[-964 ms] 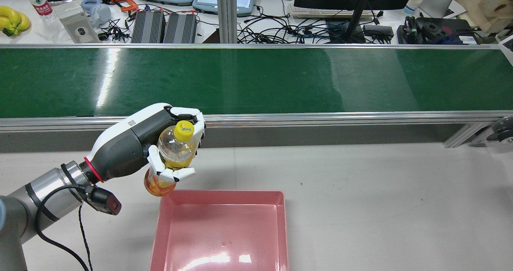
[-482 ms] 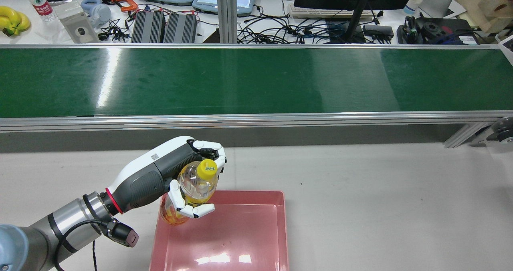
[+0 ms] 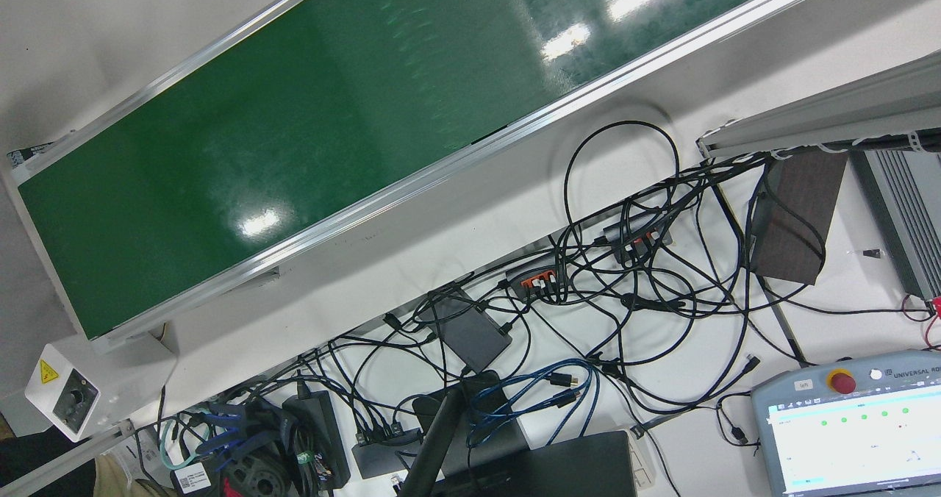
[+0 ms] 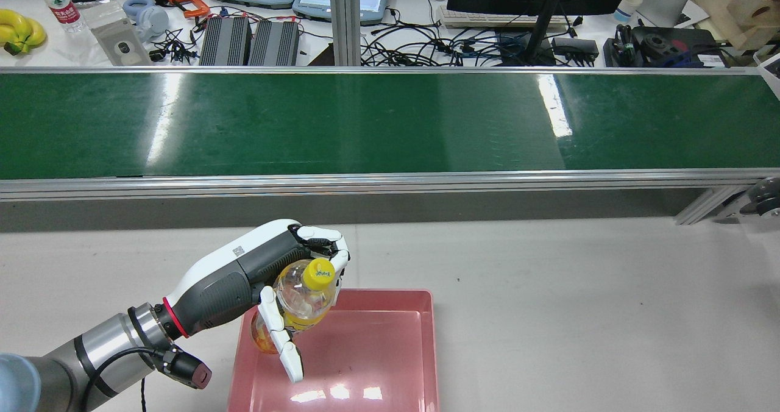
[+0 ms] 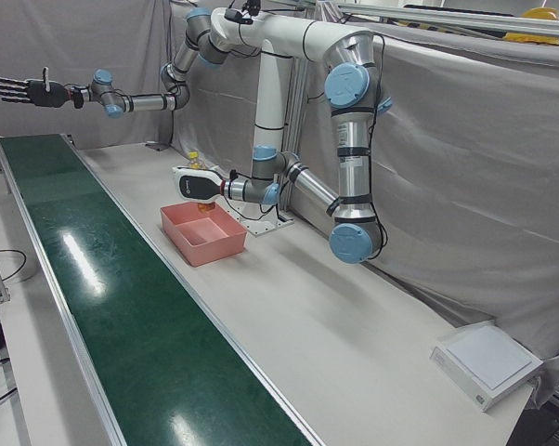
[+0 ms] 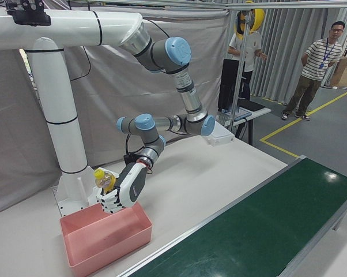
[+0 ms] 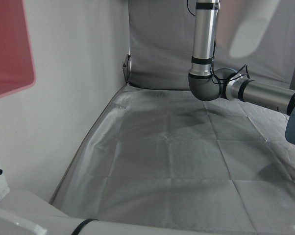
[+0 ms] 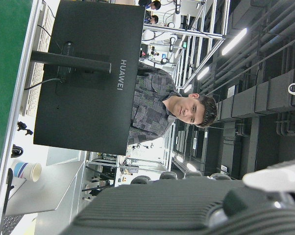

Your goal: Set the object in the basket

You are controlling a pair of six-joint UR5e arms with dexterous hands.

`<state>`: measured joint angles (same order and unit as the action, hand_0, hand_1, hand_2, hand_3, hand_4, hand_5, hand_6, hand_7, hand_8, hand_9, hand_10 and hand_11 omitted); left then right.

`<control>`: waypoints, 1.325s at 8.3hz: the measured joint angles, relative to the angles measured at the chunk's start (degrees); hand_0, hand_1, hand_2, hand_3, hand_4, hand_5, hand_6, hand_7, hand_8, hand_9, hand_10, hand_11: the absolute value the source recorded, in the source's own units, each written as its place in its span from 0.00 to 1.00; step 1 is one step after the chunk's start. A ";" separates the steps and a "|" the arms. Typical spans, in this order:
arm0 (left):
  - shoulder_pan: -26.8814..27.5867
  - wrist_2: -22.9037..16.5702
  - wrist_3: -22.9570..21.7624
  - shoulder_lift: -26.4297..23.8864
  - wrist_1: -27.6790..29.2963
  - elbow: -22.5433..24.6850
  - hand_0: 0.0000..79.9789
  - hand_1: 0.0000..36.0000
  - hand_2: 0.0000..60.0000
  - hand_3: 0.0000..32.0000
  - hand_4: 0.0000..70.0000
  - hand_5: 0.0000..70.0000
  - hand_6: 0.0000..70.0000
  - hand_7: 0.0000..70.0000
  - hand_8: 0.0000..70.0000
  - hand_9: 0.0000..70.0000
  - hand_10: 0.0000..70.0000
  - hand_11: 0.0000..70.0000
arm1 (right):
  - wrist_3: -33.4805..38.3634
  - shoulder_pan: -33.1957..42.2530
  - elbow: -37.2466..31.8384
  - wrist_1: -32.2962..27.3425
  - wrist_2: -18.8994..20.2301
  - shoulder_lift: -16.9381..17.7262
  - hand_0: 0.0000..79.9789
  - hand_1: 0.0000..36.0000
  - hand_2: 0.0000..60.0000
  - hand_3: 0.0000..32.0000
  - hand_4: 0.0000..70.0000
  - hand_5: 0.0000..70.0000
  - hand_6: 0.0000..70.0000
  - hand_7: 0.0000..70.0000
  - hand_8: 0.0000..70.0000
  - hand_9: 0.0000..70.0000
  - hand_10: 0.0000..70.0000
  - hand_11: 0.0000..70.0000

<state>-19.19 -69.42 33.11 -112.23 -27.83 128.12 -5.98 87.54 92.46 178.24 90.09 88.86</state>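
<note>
The left hand (image 4: 286,272), white-shelled with dark grey panels, sits low over the far-left corner of the shallow pink plastic basket (image 4: 390,314), with the clear plastic bottle with a yellow cap and amber drink (image 4: 301,299) cradled against its palm. Its upper fingers (image 4: 323,235) curl over the bottle's shoulder near the cap, while one lower finger (image 4: 291,357) stretches straight down toward the basket floor, so the grip looks half undone; the bottle is tilted, cap pointing up and away from the wrist, its base above the basket's left rim. From the right-front view the same hand (image 6: 120,193) hangs just above the basket (image 6: 104,245), bottle (image 6: 104,180) on its far side. Beyond the basket lies the grey table (image 4: 579,290), then the long green conveyor belt (image 4: 390,122). The right hand (image 5: 19,90), seen in the left-front view, is raised high past the belt's far end with its fingers spread and nothing in it
</note>
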 measured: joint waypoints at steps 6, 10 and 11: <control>0.07 -2.53 -0.15 -0.10 0.15 -0.59 0.81 0.33 0.00 0.00 0.00 0.00 0.00 0.05 0.00 0.00 0.00 0.00 | 0.00 0.00 0.00 0.00 0.00 0.00 0.00 0.00 0.00 0.00 0.00 0.00 0.00 0.00 0.00 0.00 0.00 0.00; 0.12 -2.56 -0.15 -0.10 0.14 -0.68 0.80 0.32 0.00 0.00 0.00 0.00 0.00 0.04 0.00 0.00 0.00 0.00 | -0.01 0.00 0.00 0.00 0.00 0.00 0.00 0.00 0.00 0.00 0.00 0.00 0.00 0.00 0.00 0.00 0.00 0.00; 0.12 -2.56 -0.15 -0.10 0.14 -0.68 0.81 0.33 0.00 0.00 0.00 0.00 0.00 0.04 0.00 0.00 0.00 0.00 | 0.00 0.00 0.00 0.00 0.00 0.00 0.00 0.00 0.00 0.00 0.00 0.00 0.00 0.00 0.00 0.00 0.00 0.00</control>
